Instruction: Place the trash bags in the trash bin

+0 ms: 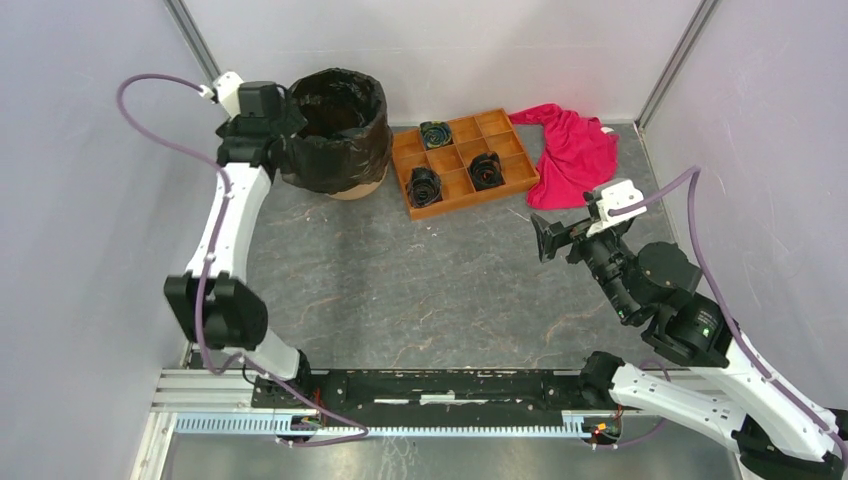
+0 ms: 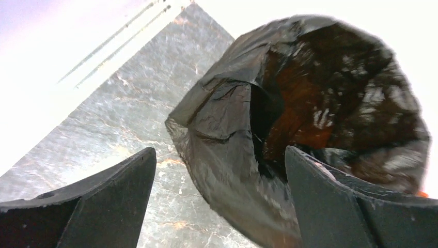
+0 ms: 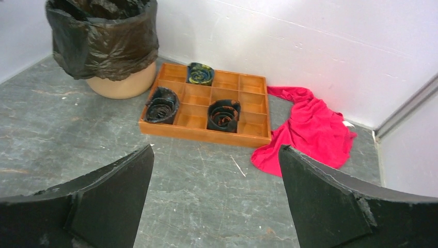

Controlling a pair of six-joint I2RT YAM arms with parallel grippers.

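From above, the trash bin stood at the far left of the table. The trash bag lined it, its black film folded out over the rim and hanging down most of the wall, so only a band of orange showed at the base. The left gripper sat against the bin's left rim; its jaws could not be made out from there. The right gripper hung over the right side of the table, well apart from the bin, jaws spread. To the right of the bin lay a compartment tray with three black rolls in separate cells, and a red cloth touched the tray's far right corner.

In the left wrist view both fingers stood wide apart with nothing clamped. The bag's crinkled outer fold hung in the gap between them, and the open mouth lay beyond, to the right.

In the right wrist view the jaws were likewise wide and empty. The lined bin stood far left, the tray beside it and the cloth to the right.
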